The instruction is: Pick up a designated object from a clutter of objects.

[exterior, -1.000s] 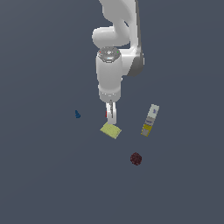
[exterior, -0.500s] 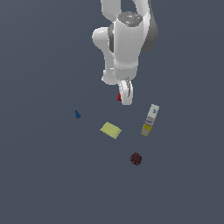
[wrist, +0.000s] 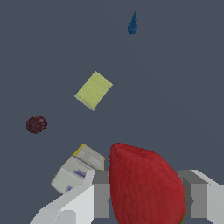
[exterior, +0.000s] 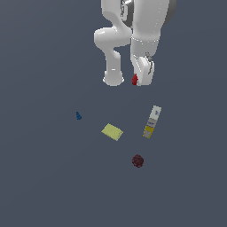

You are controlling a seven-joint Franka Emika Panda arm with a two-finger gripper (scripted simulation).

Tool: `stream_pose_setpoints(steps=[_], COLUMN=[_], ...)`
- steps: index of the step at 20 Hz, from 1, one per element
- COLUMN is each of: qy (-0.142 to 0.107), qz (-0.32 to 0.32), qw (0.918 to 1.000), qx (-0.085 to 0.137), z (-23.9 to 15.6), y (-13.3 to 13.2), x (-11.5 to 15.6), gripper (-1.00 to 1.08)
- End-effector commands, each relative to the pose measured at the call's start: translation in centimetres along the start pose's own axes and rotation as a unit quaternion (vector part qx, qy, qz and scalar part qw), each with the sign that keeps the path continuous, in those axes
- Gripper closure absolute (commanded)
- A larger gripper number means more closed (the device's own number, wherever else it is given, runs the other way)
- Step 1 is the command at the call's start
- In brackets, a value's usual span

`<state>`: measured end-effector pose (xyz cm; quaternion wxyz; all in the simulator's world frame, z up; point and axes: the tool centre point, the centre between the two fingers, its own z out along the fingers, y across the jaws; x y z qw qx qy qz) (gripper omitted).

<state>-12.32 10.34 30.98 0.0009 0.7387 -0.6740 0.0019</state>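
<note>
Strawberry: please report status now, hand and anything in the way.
Hand shut on strawberry, raised above the surface. Blue piece, yellow pad, box and dark ball lie below, apart. Nothing in the way.

Glossy white arm (exterior: 133, 31) — seemingly grey-jointed — rounded segments.

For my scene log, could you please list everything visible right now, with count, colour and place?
strawberry: one, bright red, held in the tool, lifted clear of the surface.
yellow rectangle: one, flat, pale yellow, on the surface near the middle of the exterior view.
box: one, long, white and yellow, lying to the exterior view's right of the rectangle.
maroon ball: one, dark and bumpy, nearest the exterior view's bottom edge, apart from the rest.
blue piece: one, tiny, toward the exterior view's left.
arm: one, white, at the top of the exterior view.
tool: one, white and grey, shut on the strawberry.
</note>
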Motion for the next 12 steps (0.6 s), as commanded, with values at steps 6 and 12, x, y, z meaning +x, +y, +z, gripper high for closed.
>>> stream_pose_setpoints(steps=[6, 12], qy=[-0.001, -0.002], qz=[0.0, 0.0], qw=[1.0, 1.0], qx=[-0.001, -0.001], z=[-3.3, -4.2], y=[1.3, 1.5], x=[-2.8, -3.4], gripper=[1.08, 1.08])
